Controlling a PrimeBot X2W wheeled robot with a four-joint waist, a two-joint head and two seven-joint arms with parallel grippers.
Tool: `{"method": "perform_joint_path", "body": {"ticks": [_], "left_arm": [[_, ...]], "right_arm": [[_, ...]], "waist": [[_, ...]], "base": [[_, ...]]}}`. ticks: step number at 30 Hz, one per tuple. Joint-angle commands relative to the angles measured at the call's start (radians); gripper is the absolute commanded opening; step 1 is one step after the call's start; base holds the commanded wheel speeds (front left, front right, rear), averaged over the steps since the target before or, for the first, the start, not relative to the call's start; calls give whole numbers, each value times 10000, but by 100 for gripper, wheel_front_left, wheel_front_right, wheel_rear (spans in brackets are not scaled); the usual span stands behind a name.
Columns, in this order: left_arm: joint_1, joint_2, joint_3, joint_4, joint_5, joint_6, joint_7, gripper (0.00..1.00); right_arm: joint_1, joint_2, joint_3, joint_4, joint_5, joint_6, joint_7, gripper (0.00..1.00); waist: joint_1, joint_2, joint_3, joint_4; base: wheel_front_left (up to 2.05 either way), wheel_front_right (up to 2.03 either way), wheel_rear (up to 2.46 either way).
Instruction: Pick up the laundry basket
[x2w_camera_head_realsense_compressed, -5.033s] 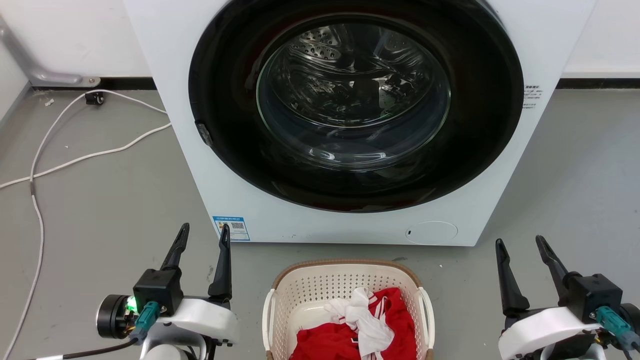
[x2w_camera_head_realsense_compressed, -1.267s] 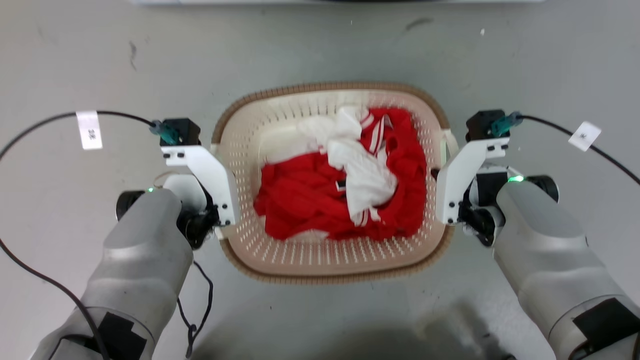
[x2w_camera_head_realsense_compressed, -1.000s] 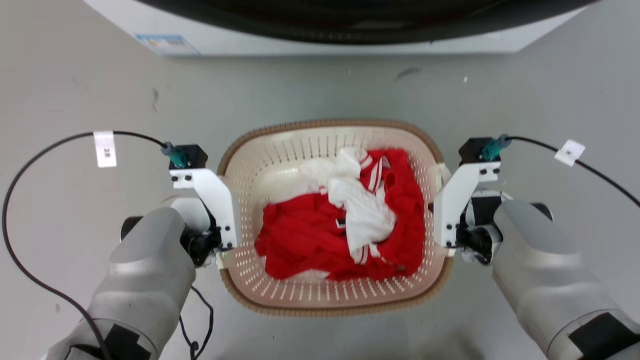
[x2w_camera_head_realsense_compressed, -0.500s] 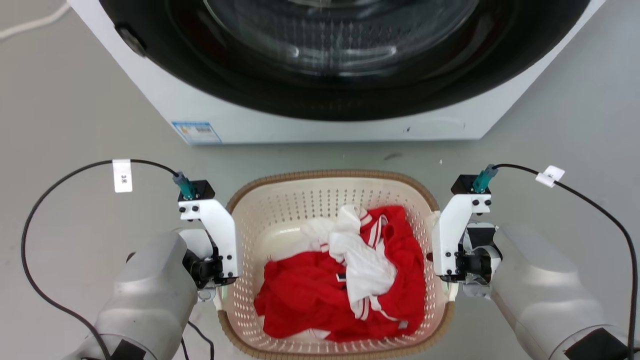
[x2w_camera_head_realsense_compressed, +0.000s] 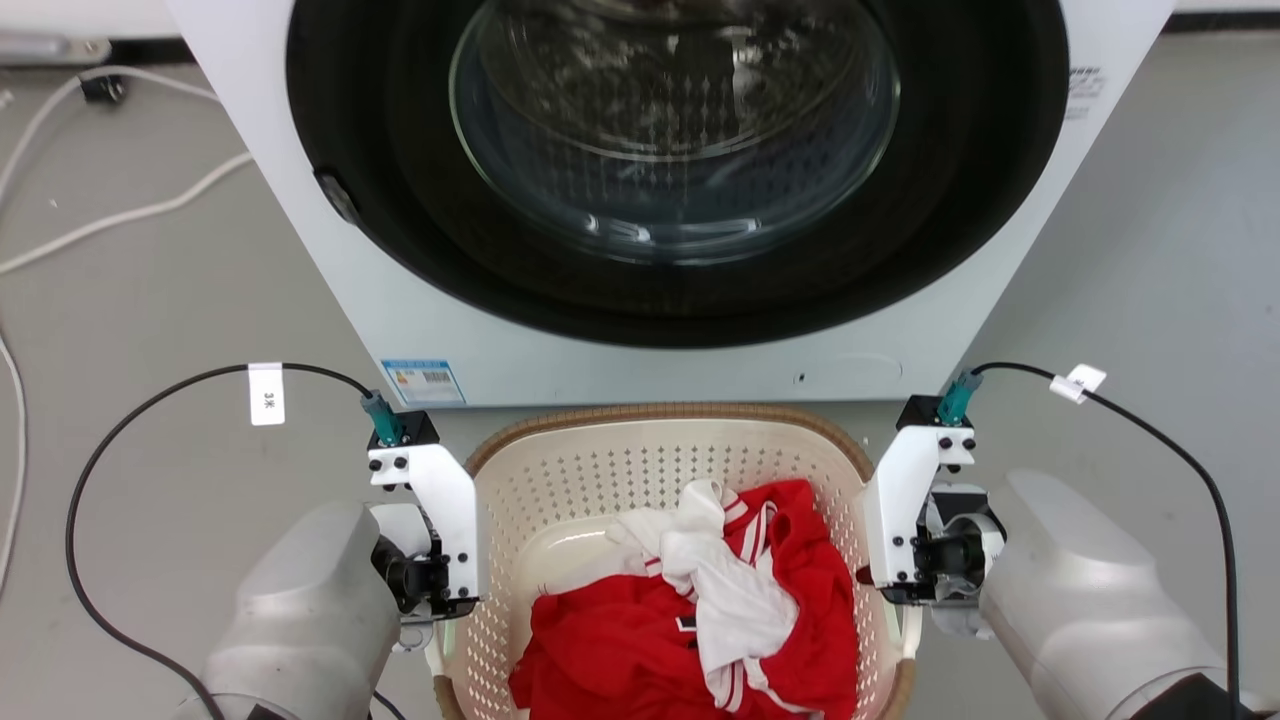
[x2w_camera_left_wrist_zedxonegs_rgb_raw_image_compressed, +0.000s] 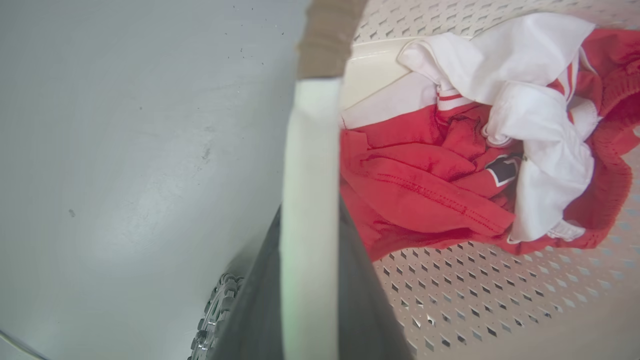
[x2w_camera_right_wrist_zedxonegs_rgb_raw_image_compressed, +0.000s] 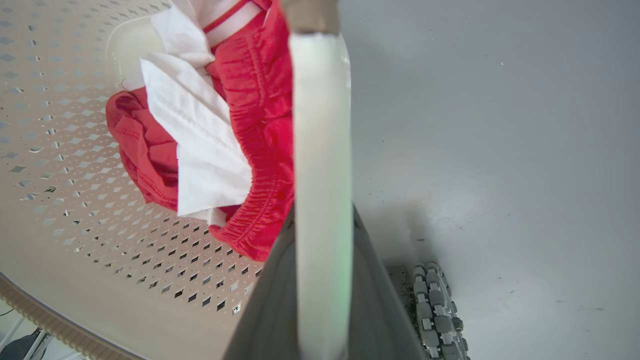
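The laundry basket (x2w_camera_head_realsense_compressed: 640, 465) is cream perforated plastic with a brown woven-look rim, and holds red and white clothes (x2w_camera_head_realsense_compressed: 700, 620). It sits between my two arms at the bottom of the head view, and its far rim overlaps the foot of the washing machine. My left gripper (x2w_camera_head_realsense_compressed: 440, 612) is shut on the basket's white left handle (x2w_camera_left_wrist_zedxonegs_rgb_raw_image_compressed: 310, 175), which runs between its dark fingers (x2w_camera_left_wrist_zedxonegs_rgb_raw_image_compressed: 370, 315). My right gripper (x2w_camera_head_realsense_compressed: 900, 608) is shut on the white right handle (x2w_camera_right_wrist_zedxonegs_rgb_raw_image_compressed: 322, 150), with a finger (x2w_camera_right_wrist_zedxonegs_rgb_raw_image_compressed: 265, 315) on each side. The basket appears raised off the grey floor.
A white front-loading washing machine (x2w_camera_head_realsense_compressed: 330, 300) with a shut dark glass door (x2w_camera_head_realsense_compressed: 680, 150) stands right behind the basket. White cables (x2w_camera_head_realsense_compressed: 120, 215) lie on the floor at the far left. My base's wheels (x2w_camera_right_wrist_zedxonegs_rgb_raw_image_compressed: 435, 310) show below the handles. Black cables (x2w_camera_head_realsense_compressed: 130, 430) loop from both wrists.
The head view has tilted up, bringing far more of the washing machine into it. Both grippers keep their hold on the handles, and the basket has risen with them.
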Motion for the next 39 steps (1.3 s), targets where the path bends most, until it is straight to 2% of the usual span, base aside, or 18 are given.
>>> {"method": "perform_joint_path", "body": {"ticks": [1, 14, 39], "left_arm": [[114, -99, -30, -9, -35, -31, -23, 0], [498, -296, -250, 88, -31, 37, 434, 0], [833, -537, -369, 109, -225, 23, 813, 0]], "right_arm": [[183, 146, 25, -17, 139, 129, 160, 0], [719, 28, 134, 89, 223, 129, 493, 0], [1214, 34, 267, 128, 422, 129, 416, 0]], "waist": [[2, 0, -408, 49], [2, 0, -1625, 175], [2, 0, -2095, 264]], "base": [[0, 0, 0], [0, 0, 0], [0, 0, 0]]}}
